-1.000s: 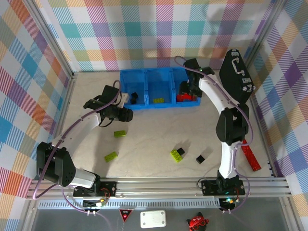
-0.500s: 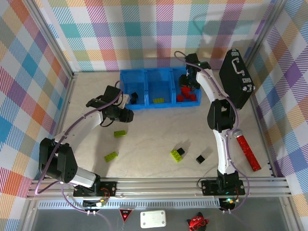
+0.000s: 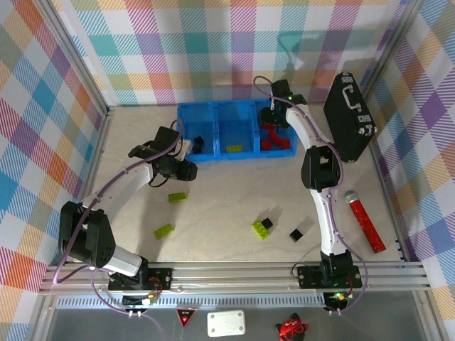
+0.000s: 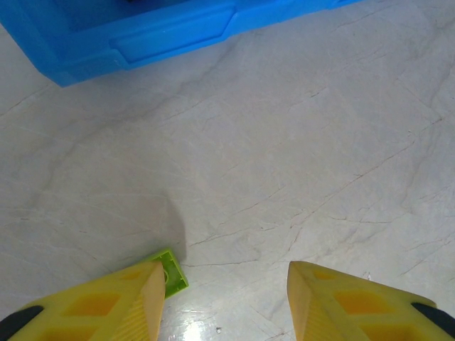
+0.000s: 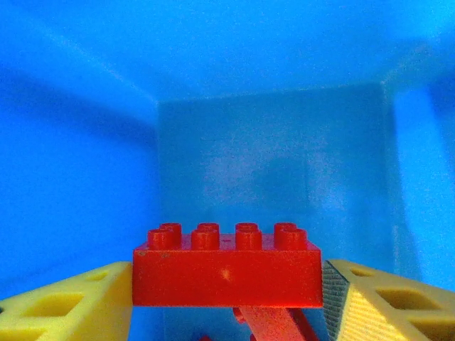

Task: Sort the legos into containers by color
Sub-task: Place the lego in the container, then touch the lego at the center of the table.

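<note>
Gripping a red brick [image 5: 226,273] by its two short ends, the right tool [image 5: 227,302] hangs inside the right-hand compartment of the blue bin [image 3: 213,155], which stands midway along the far edge of the table [image 3: 227,192]. Both yellow fingers [image 5: 64,305] press against the brick, whose studs face sideways, and more red pieces [image 3: 279,142] lie on the compartment floor below it. The middle compartment holds a lime-green brick [image 3: 234,148] and the left one a black brick [image 3: 199,142]. The left tool [image 4: 226,298] hovers over bare table just in front of the bin's left end, its fingers apart with nothing between them. A first green brick [image 3: 178,197] lies just on the near side of that tool, one corner peeking out beside a finger in the wrist view. A second green brick [image 3: 164,230] lies closer to the near-left corner. A third green brick [image 3: 259,229] sits toward the middle of the near edge, with what seems to be a black cube [image 3: 266,223] on or against it. A lone black cube [image 3: 296,234] rests just to its right. A black case [image 3: 348,117] stands tilted by the far-right corner, and a red stick [image 3: 366,224] lies along the right edge.
</note>
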Controlling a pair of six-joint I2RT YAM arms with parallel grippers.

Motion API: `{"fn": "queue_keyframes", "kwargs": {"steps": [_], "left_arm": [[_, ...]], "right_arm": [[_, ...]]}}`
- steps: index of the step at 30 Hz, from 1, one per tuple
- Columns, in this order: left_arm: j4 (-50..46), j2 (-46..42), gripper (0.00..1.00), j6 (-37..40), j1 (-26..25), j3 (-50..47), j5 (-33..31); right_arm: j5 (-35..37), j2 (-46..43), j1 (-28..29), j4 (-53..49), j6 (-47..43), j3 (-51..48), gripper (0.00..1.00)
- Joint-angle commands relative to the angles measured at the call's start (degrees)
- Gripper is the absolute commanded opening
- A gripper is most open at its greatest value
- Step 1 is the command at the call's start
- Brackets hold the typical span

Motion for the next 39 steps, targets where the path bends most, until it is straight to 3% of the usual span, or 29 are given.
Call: {"fn": "queue_keyframes", "kwargs": {"steps": [1,7,20,29,39], "left_arm": [[0.26,0.55,0.49,1.00,0.24,-0.54,-0.26],[0.17,0.61,0.49,1.06,0.24,-0.27,-0.10],[-0.44,-0.31,0.50,0.12,0.24,-0.36,0.25],[-3.86,1.59,0.50,-2.76,0.24,0.99,-1.95],[-4.88,4.13,0.53,-11.42,0.15,0.20,-1.42]], "right_arm": [[-1.71,0.79,-0.35,0.94,-0.76,1.81,0.69],[-2.40,-1.35,-0.35,-0.26,0.63,1.81,0.80],[-3.48,-11.58,1.78,-4.02,1.87,-5.73,0.80],[-3.75,-23.39,2.78,-5.42,3.28,-20.68,0.80],[-7.23,-39.20,3.79,-0.09,4.86,-43.85,0.79]]}}
